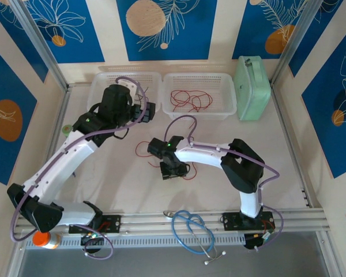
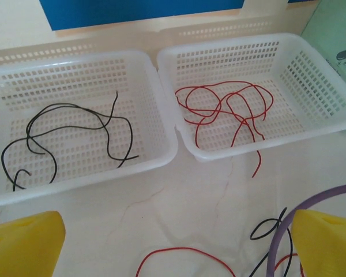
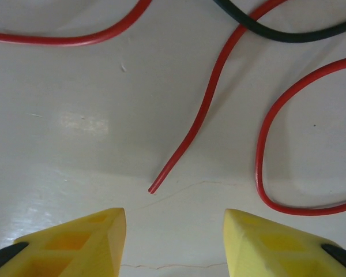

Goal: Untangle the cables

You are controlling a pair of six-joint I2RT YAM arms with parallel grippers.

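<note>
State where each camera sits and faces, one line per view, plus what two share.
Top external: above and behind, looking down on the white table, left arm and right arm rising from the bottom.
Left wrist: high, facing two white perforated plastic baskets; left gripper open, yellow fingers at the bottom corners.
Right wrist: close above the table, aimed at the loose end of a thin red wire; right gripper half open below.
Shared: top and left wrist both show the right basket with curly red wire.
</note>
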